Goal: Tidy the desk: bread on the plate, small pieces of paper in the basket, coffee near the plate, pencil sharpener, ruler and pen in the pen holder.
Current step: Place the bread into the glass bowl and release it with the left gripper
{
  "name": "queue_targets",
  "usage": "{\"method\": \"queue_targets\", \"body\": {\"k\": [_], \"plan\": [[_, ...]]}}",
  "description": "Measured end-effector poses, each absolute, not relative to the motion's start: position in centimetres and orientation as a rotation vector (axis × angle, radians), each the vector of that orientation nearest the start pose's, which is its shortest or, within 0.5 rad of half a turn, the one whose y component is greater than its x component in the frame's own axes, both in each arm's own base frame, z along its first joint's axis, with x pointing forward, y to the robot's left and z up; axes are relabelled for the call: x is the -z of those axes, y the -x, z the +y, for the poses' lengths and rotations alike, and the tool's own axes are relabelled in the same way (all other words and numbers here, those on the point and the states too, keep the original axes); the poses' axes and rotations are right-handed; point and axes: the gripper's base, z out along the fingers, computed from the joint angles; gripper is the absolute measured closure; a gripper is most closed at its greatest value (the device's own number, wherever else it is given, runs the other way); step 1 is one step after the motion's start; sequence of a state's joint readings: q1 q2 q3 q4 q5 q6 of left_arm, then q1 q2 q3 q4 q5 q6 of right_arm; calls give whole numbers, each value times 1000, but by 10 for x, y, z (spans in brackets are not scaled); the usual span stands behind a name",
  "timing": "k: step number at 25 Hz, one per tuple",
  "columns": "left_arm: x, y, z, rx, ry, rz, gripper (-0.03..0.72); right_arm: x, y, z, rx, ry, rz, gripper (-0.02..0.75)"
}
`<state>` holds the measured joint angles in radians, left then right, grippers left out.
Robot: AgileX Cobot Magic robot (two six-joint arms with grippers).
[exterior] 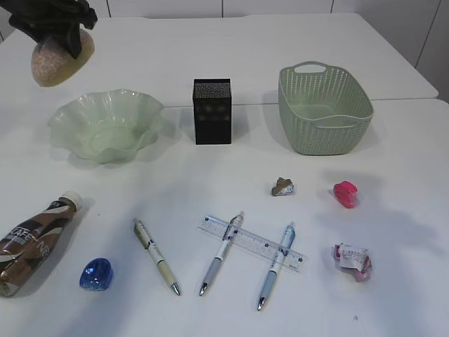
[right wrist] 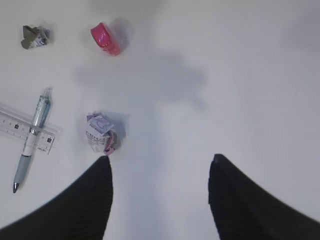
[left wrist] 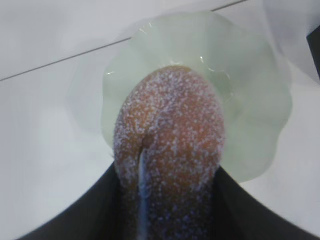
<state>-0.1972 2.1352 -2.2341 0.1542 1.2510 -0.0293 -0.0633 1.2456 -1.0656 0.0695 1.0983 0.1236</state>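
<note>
My left gripper (exterior: 66,43) is shut on the sugar-dusted bread (exterior: 62,56), holding it in the air behind and left of the wavy green plate (exterior: 105,126). In the left wrist view the bread (left wrist: 170,130) hangs over the plate (left wrist: 260,100). My right gripper (right wrist: 160,165) is open and empty above bare table, with a crumpled paper (right wrist: 100,134) by its left finger. A coffee bottle (exterior: 31,242) lies at the front left. Three pens (exterior: 156,254) (exterior: 221,254) (exterior: 276,267) and a clear ruler (exterior: 250,243) lie at the front. The pink pencil sharpener (exterior: 345,194) sits at the right.
The black pen holder (exterior: 212,111) stands mid-table with the green basket (exterior: 324,109) to its right. A brown paper scrap (exterior: 283,187) lies near the centre, a pink-white paper ball (exterior: 353,260) at the front right, and a blue shiny lump (exterior: 96,274) beside the bottle.
</note>
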Motion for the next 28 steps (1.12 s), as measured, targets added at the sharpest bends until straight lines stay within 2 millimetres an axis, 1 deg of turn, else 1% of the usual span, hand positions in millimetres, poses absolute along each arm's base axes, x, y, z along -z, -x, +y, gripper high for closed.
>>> {"method": "queue_targets", "body": {"k": [3, 6, 11, 17, 23, 28], "plan": [[-307, -473, -82, -128, -242, 2658, 382, -317, -231, -9, -110, -286, 2757, 260], [-279, -483, -84, -133, -253, 2702, 381, -316, -230, -9, -110, -286, 2771, 260], [-245, -501, -87, -138, -270, 2687, 380, -316, -227, -9, -110, -288, 2802, 260], [-208, -511, -90, -134, -282, 2725, 380, -315, -225, -8, -110, -289, 2825, 260], [-186, -516, -92, -121, -286, 2748, 378, -315, -225, -8, -110, -289, 2829, 260], [-177, -518, -94, -92, -281, 2750, 374, -315, -225, -8, -110, -289, 2829, 260]]}}
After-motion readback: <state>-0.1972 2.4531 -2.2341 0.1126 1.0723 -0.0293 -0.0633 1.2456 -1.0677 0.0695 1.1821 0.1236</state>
